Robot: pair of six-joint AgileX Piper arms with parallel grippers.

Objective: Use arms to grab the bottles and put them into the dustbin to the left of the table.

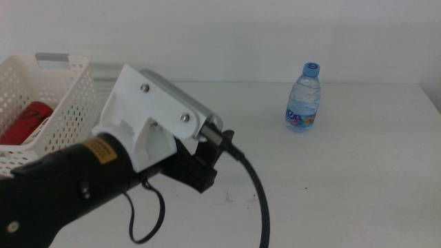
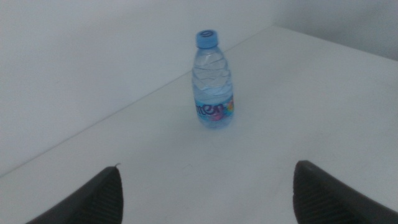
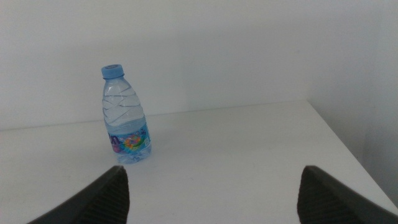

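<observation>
Clear water bottle (image 1: 303, 98) stands upright far right on the table (image 1: 358, 179), red can (image 1: 25, 121) in the dustbin (image 1: 65, 93); my left claw (image 2: 205, 196), spread empty, must reach it; right claw (image 3: 211, 196) also spread.

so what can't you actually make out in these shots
- Dustbin contents: the middle view shows only a red item; the picture's left edge and the left arm hide the rest.
- Left gripper: in the middle view, partly hidden behind its own white casing.
- Water bottle label: too small and blurred in every view.
- Right arm: absent from the middle view.
</observation>
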